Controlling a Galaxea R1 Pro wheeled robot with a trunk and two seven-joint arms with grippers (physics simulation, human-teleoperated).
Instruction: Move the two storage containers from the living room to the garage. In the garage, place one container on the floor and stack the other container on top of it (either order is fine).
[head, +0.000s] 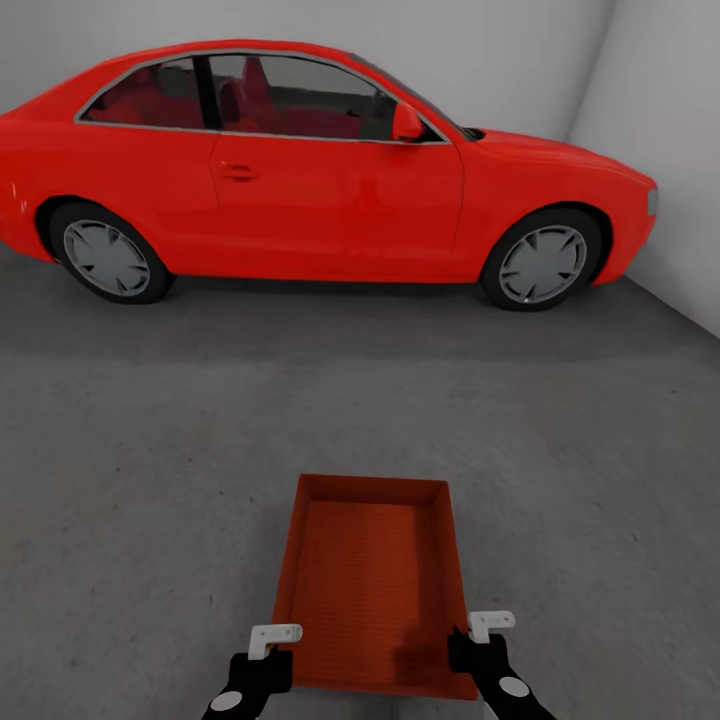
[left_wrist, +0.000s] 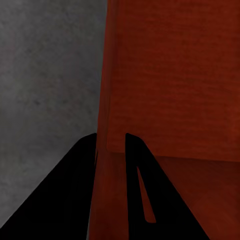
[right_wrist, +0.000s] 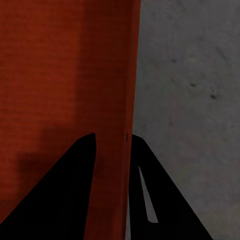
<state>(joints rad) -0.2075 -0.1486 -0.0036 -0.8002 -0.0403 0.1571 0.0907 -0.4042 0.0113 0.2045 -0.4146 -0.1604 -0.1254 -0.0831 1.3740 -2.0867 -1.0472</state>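
One rust-red open-top storage container (head: 370, 580) lies lengthwise in front of me over the dark grey garage floor (head: 150, 450). My left gripper (head: 272, 655) is shut on its left side wall near the close corner. My right gripper (head: 478, 645) is shut on the right side wall opposite. In the left wrist view the black fingers (left_wrist: 75, 190) straddle the container wall (left_wrist: 170, 75), my left gripper (left_wrist: 111, 145) clamping it. The right wrist view has my right gripper (right_wrist: 111, 142) clamped on the container wall (right_wrist: 60, 75) the same way. Whether the container touches the floor I cannot tell.
A red coupe car (head: 300, 170) stands side-on across the back, a few steps beyond the container. A white wall (head: 650, 100) closes the right side. Open concrete stretches between the container and the car and to both sides.
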